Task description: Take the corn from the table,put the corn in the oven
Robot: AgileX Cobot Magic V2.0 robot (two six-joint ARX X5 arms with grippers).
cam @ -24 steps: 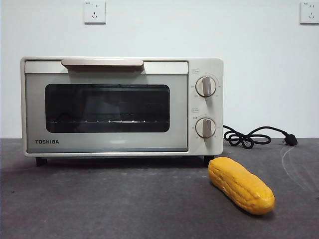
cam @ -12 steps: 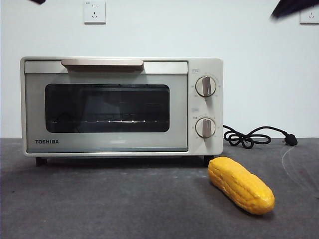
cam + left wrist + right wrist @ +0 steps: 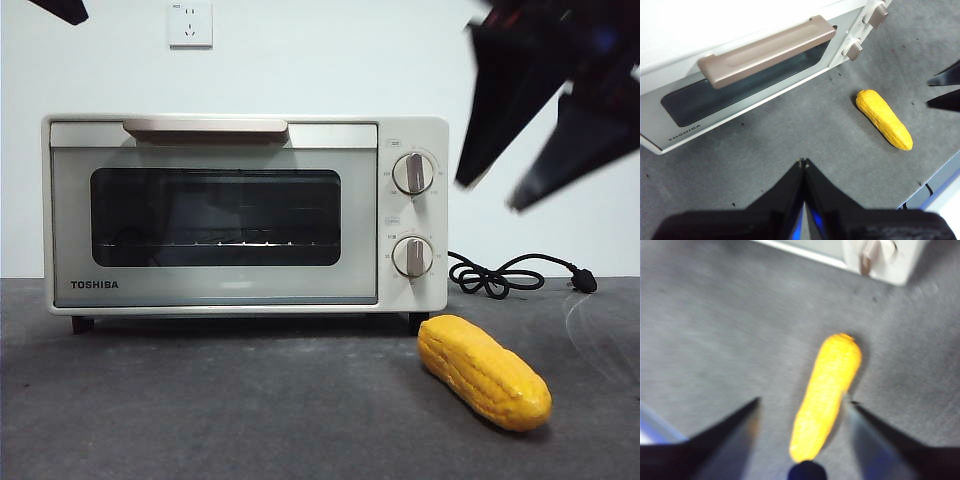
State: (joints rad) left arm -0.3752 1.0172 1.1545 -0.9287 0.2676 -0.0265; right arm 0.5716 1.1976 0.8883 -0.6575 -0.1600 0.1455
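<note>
Hovering above the corn (image 3: 826,395), the right gripper (image 3: 802,405) has its jaws apart, cob between and below them on the table (image 3: 200,410), before the closed oven (image 3: 215,210). Left gripper (image 3: 804,162) jaws together.

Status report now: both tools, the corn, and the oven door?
Right tool open, above the corn. Left tool shut, waiting. Corn lies on the table, untouched. Oven door closed, blocking entry.

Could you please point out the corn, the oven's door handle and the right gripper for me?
corn (image 3: 485,373): front view, middle of the cob.
oven's door handle (image 3: 205,126): front view, middle of the bar.
right gripper (image 3: 802,405): right wrist view, midway between the open jaws' tips.
</note>
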